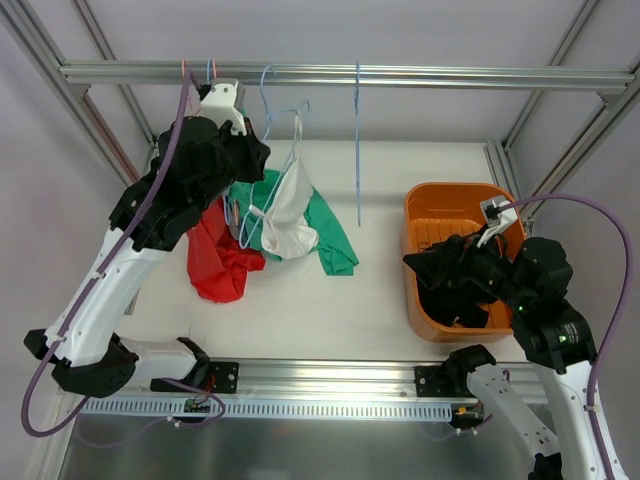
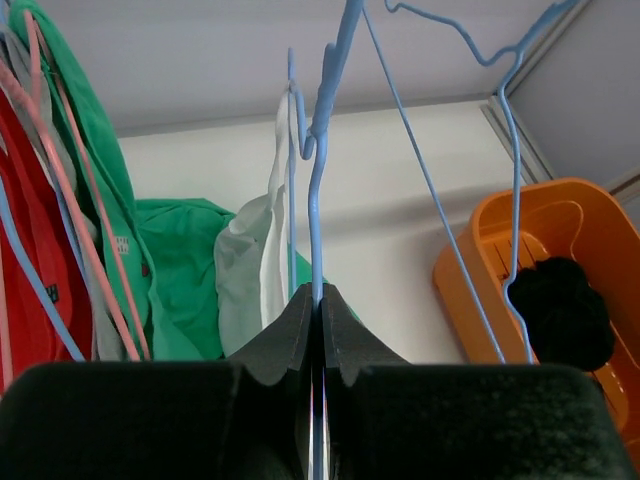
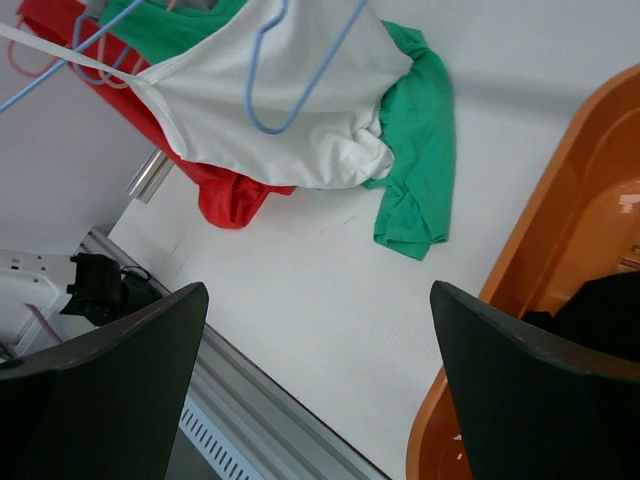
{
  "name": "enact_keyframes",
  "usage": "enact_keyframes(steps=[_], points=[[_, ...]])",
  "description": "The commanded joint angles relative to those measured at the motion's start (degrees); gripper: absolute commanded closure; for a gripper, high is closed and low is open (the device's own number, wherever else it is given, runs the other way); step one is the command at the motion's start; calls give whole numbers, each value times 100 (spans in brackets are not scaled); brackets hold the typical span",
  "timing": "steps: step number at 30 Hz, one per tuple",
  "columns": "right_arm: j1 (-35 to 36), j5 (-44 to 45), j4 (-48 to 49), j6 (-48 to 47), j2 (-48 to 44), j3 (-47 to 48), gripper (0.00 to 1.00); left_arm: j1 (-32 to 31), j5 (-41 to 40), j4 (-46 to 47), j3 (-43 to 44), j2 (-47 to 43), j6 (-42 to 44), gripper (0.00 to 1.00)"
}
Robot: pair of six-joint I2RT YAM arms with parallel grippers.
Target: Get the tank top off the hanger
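The left gripper (image 2: 318,300) is clamped on the blue hanger (image 2: 322,180) (probably to take it off the rail). The white tank top (image 1: 290,215) hangs there. The right gripper (image 3: 318,340) stands with its jaws apart over the orange basket (image 1: 455,188).

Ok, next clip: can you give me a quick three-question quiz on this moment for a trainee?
1. True or false: the left fingers are shut on a blue hanger.
2. What lies in the orange basket? A) black cloth B) a white towel C) nothing
3. Fill in: the right fingers stand ____.
Key: 1 true; 2 A; 3 open.
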Motion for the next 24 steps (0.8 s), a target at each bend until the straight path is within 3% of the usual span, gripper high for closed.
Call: enact_keyframes(steps=[1,6,11,19,24], points=[[-20,-869,529,60,-48,116,1,-122,311,327,-323,-680,-156,100],[-12,-1493,784,367,118,353,1,-254,688,318,-1053,-1741,-121,100],[207,-1582,811,509,488,494,1,-254,1119,283,-2081,-2727,-129,100],[2755,280,1030,18,1436,730,6,-254,3095,213,-3348,-4055,-771,100],[3723,1502,1399,-238,2078,827,14,-254,3159,108,-3647,-4574,-1166,100]])
